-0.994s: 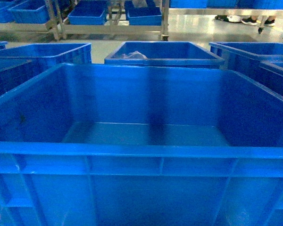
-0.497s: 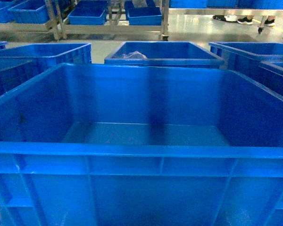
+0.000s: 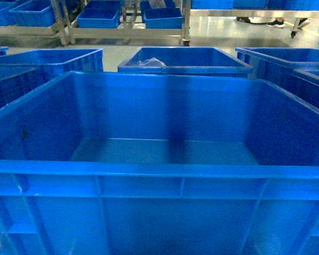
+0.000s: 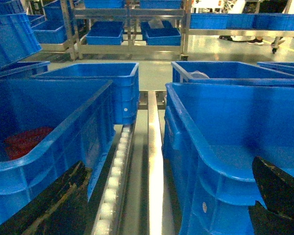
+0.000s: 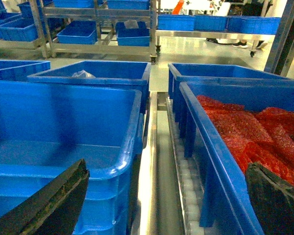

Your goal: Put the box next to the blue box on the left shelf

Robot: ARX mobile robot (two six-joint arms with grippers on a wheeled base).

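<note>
The box, a large deep bright-blue crate, fills the head view and is empty; neither gripper shows there. In the left wrist view the box lies right of a roller track. My left gripper is open, one finger low by the neighbouring crate, the other in front of the box's rim, and nothing is held. In the right wrist view the box is on the left. My right gripper is open too, spanning the gap to a crate of red material. A far metal shelf holds blue boxes.
Blue crates crowd round the box: one behind holding something pale, others at left and right. Roller tracks and a metal rail run between the crate rows. A left crate holds red stuff.
The box and both arms have not moved. Only a person's shoes at the far back right have shifted to the left.
</note>
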